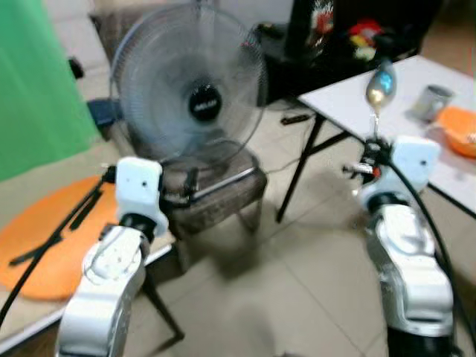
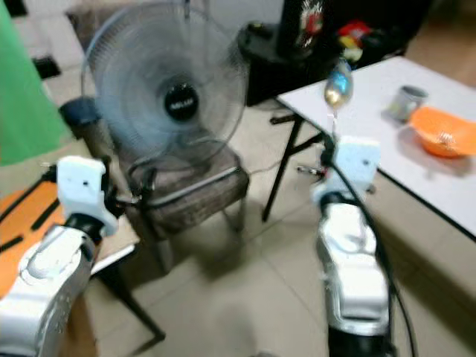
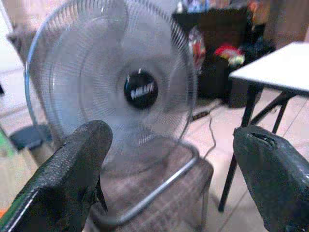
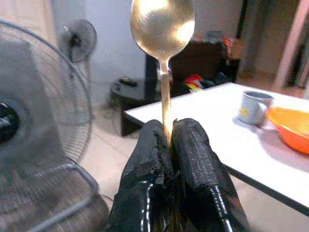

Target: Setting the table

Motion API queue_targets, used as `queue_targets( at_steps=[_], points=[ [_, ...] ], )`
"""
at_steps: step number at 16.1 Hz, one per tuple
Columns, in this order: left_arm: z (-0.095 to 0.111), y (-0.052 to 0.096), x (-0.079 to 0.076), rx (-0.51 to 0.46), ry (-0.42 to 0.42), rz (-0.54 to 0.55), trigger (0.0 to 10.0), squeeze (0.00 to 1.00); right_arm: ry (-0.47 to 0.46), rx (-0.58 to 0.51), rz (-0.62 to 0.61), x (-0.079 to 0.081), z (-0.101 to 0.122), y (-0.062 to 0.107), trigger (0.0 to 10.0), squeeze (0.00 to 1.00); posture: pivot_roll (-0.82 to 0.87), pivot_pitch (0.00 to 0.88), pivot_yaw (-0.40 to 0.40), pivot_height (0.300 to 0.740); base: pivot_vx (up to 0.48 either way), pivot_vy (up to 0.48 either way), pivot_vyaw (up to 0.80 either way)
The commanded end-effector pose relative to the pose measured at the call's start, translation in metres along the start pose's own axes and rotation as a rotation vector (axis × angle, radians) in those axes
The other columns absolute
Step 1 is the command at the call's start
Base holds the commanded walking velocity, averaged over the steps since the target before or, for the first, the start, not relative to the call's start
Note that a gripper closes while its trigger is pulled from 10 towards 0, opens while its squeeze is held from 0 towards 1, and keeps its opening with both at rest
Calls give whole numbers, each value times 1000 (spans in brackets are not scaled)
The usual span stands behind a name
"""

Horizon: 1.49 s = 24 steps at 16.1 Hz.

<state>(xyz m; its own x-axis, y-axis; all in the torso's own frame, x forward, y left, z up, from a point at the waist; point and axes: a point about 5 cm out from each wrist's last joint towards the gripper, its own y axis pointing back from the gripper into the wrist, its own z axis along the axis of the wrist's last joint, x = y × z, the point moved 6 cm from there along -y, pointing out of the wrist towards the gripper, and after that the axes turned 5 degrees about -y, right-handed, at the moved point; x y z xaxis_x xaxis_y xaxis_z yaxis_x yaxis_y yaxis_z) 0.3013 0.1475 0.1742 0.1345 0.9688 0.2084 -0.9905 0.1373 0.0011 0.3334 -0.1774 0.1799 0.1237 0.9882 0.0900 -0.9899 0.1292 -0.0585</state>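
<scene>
Spoon [image 4: 162,29] is held upright in the right hand [image 4: 170,140], its two black fingers clamped together on the lower handle, bowl uppermost. In the head views the spoon [image 1: 380,88] stands above the right wrist, in front of the near corner of the white surface [image 1: 349,97], not touching it.

Items noted, largest first:

Tiled floor [image 1: 297,282]: pale, extends under the chair and the surface.

White surface: folding type on black legs, at the robot's right. It carries an orange bowl [image 1: 460,130] and a grey metal mug [image 1: 432,102] just beside that bowl, on the side nearer the spoon. Mug and bowl are apart from the spoon.

Green sheet [image 1: 37,82]: hangs at the far left.

Standing fan [image 1: 190,85]: round wire guard with a dark hub, set on the seat of a brown chair [image 1: 216,190] straight ahead. Whether the blades turn cannot be told.

Orange round mat [image 1: 59,238]: lies low at the left, with black strips across it.

Dark cabinet [image 1: 349,30]: behind the surface, with red and yellow objects on it; detail too blurred to identify.

Left hand [image 3: 174,179]: raised before the chair and fan, fingers [image 3: 72,169] well apart, nothing between them.

Both silver forearms reach forward from the bottom of the head views; the pictures are slightly blurred
</scene>
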Motion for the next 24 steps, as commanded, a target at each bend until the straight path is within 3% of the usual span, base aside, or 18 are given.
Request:
queue_targets(
  at_steps=[1,4,7,11,12,14,24],
  points=[
    [2,0,12,-14,-26,47,10000,0,-5,52,83,15,-7,4,10000,0,85,0,4,740,0,0,-800],
    [-10,4,16,9,-27,90,10000,0,116,270,91,-1,-50,18,10000,0,78,0,5,740,0,0,-800],
    [-7,3,16,1,-14,83,10000,0,93,353,92,-2,-60,22,10000,0,77,0,3,740,0,0,-800],
    [-5,0,13,-13,-10,69,10000,0,72,288,126,13,-42,14,10000,0,72,0,-3,740,139,0,-800],
    [-5,-1,12,-13,-7,66,10000,0,70,282,191,21,-41,14,10000,0,73,0,-5,740,285,0,-800],
    [-4,-2,11,-14,-13,63,10000,0,70,269,201,23,-39,14,10000,0,72,0,-8,740,289,0,-600],
    [-2,-8,13,-26,-38,40,10000,0,28,261,251,37,-37,10,10000,0,76,0,1,740,316,0,0]
  ],
)
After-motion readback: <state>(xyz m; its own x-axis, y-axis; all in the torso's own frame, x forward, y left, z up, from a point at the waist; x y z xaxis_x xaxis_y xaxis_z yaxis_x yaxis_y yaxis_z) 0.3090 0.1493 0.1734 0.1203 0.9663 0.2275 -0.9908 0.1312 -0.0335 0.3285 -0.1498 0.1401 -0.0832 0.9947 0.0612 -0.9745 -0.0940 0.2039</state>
